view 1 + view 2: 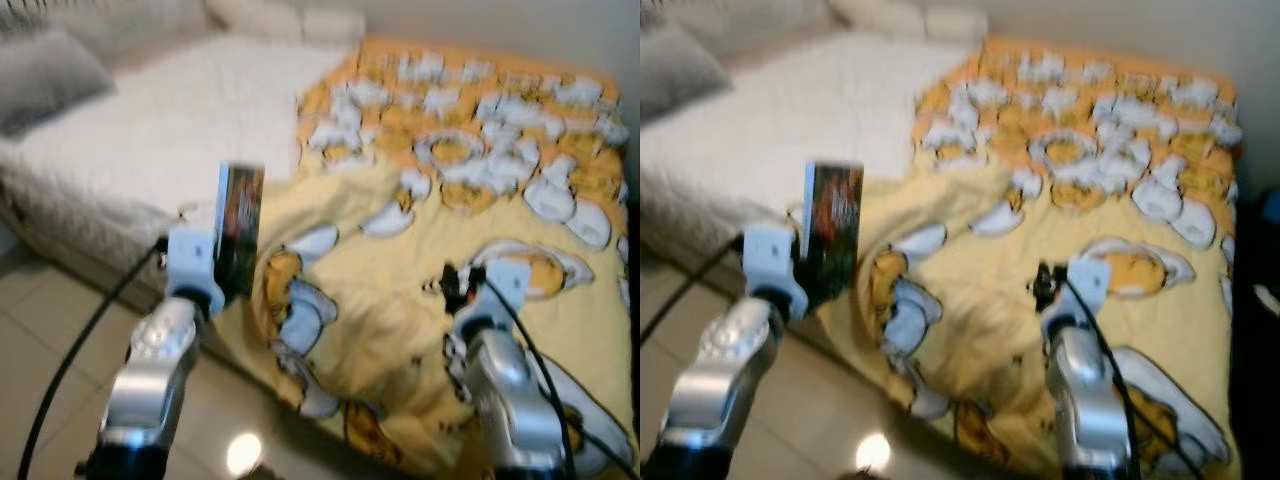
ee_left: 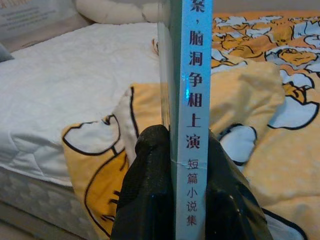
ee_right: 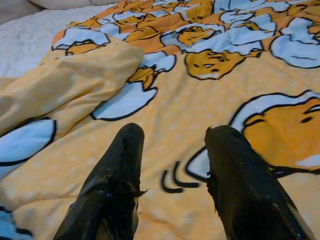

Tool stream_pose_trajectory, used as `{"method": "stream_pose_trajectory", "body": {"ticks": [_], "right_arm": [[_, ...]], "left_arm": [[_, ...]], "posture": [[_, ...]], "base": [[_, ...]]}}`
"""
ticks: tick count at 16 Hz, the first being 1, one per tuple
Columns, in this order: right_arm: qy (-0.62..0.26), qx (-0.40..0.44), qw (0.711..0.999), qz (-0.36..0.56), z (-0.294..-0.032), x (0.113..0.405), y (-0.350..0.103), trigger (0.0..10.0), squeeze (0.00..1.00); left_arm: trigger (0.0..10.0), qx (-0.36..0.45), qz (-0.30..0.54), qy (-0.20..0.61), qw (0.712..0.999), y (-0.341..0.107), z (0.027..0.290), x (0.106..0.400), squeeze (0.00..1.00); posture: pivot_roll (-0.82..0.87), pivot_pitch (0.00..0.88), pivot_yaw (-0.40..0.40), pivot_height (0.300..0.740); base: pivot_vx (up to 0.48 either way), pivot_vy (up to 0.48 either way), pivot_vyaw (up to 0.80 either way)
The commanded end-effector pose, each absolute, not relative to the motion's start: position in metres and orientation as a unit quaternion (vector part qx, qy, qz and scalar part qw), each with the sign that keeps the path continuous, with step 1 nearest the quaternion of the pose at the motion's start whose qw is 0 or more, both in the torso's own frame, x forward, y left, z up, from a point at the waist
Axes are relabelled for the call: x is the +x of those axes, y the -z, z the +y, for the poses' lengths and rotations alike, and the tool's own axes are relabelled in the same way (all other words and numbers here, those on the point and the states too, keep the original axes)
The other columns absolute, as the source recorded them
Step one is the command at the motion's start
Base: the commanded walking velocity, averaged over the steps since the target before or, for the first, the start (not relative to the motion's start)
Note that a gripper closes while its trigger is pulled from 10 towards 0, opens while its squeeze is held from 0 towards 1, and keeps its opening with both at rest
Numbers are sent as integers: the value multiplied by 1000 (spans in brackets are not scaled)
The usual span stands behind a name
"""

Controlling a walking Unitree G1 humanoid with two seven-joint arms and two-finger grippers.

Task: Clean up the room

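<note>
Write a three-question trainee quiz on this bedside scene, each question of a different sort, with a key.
1. True or false: the left gripper holds the book flat on the bed.
2. What lies under the right gripper?
A. a pillow
B. the yellow blanket
C. the floor
3. Fill in: the right gripper's jaws are ____.

Key
1. False: the book stands upright, clamped at its spine, raised over the blanket's edge.
2. B
3. open, holding nothing

L gripper point(image 2: 172, 165) raised, fingers clamped; R gripper point(image 3: 172, 145) fwd, fingers apart
</note>
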State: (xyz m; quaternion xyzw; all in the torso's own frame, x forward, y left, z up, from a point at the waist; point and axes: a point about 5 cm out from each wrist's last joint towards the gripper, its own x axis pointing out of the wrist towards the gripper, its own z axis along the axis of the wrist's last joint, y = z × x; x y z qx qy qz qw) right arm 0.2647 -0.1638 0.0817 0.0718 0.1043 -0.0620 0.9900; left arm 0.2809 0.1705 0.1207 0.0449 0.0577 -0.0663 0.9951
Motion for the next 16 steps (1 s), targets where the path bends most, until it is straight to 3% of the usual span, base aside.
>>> {"method": "stream_pose_trajectory", "body": {"ticks": [1,9,11,16], "right_arm": [[56,76,990,105,-158,266,-84,10000,0],[65,79,989,110,-159,265,-83,10000,0],[67,81,988,111,-160,264,-82,10000,0],[68,86,988,109,-160,265,-84,10000,0]], "left_arm": [[10000,56,36,58,996,-132,176,283,0],[10000,58,40,64,995,-130,175,283,0],[10000,59,42,65,995,-129,174,283,0],[10000,54,47,66,995,-129,174,284,0]], "posture": [[-37,0,51,740],[-41,0,54,740],[-41,0,54,740],[-41,0,56,740]], "base": [[0,281,0],[0,285,0],[0,307,-800],[0,183,0]]}}
